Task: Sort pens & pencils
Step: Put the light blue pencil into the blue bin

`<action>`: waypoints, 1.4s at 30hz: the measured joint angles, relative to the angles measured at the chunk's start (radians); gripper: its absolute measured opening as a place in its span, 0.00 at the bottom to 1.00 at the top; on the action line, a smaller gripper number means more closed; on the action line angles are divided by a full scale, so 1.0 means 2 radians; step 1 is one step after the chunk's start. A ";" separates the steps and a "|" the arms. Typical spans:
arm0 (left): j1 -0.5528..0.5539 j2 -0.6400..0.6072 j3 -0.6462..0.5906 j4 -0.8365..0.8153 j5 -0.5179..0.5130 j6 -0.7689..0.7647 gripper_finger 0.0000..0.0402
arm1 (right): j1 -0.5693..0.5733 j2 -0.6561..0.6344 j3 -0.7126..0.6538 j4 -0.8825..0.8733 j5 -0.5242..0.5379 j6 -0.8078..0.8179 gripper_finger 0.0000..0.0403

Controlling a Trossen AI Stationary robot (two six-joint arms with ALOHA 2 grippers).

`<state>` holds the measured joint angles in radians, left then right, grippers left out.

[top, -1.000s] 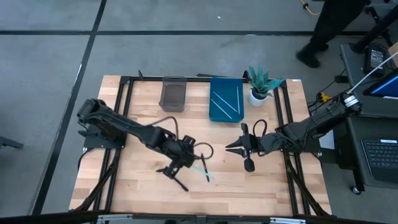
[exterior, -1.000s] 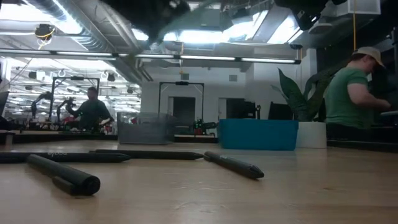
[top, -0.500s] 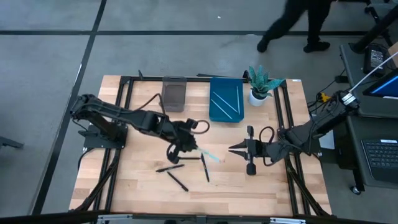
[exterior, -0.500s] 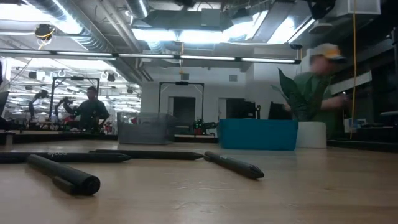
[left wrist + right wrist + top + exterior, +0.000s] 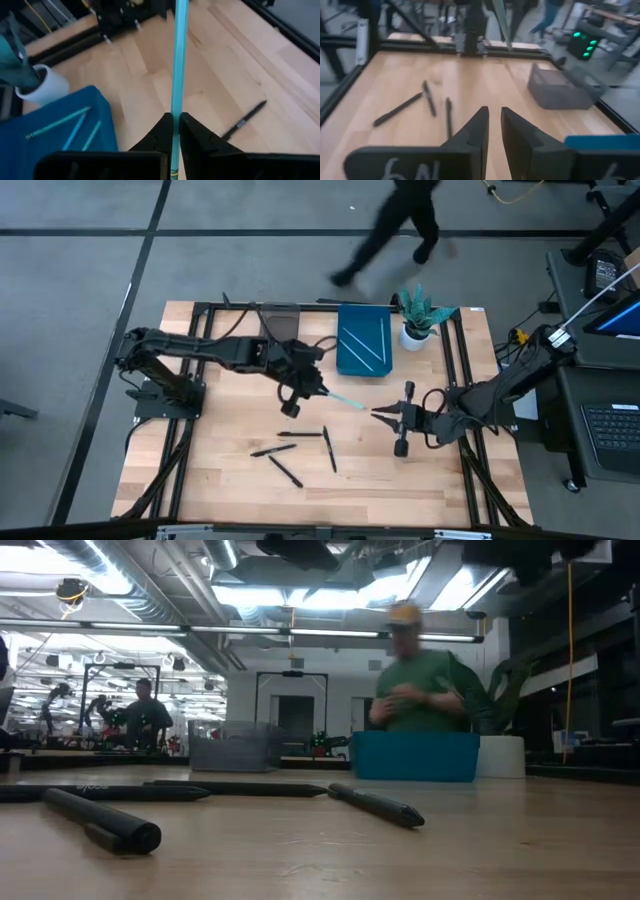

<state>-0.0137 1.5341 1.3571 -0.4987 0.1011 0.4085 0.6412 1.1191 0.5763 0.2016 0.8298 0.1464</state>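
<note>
The left claw (image 5: 305,387) is clenched on a teal pencil (image 5: 345,399), lifted above the wooden surface (image 5: 220,470) just short of the blue tray (image 5: 363,340), where three more teal pencils (image 5: 362,352) lie. The gray tray (image 5: 278,330) sits beside it. Four black pens (image 5: 298,450) lie scattered on the surface nearer the front. The right claw (image 5: 381,413) hovers near them, holding nothing, fingers narrowly apart.

left pincer (image 5: 173,131) clamps teal pencil (image 5: 178,65) at a slant.
</note>
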 joint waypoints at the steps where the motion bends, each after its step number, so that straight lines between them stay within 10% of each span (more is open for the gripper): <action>1: 0.005 0.000 0.000 0.008 0.007 0.004 0.04 | 0.002 0.000 -0.019 0.030 0.011 -0.002 0.13; 11: 0.061 0.000 0.000 0.063 0.097 0.025 0.04 | 0.014 0.000 -0.145 0.362 0.010 -0.198 0.13; 42: 0.145 0.051 -0.012 0.232 0.288 0.061 0.04 | -0.146 0.000 -0.098 0.361 -0.116 -0.300 0.13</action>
<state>0.2760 1.6356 1.3338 -0.0345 0.6761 0.5304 0.3492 1.1187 0.3800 0.9246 0.5981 -0.4543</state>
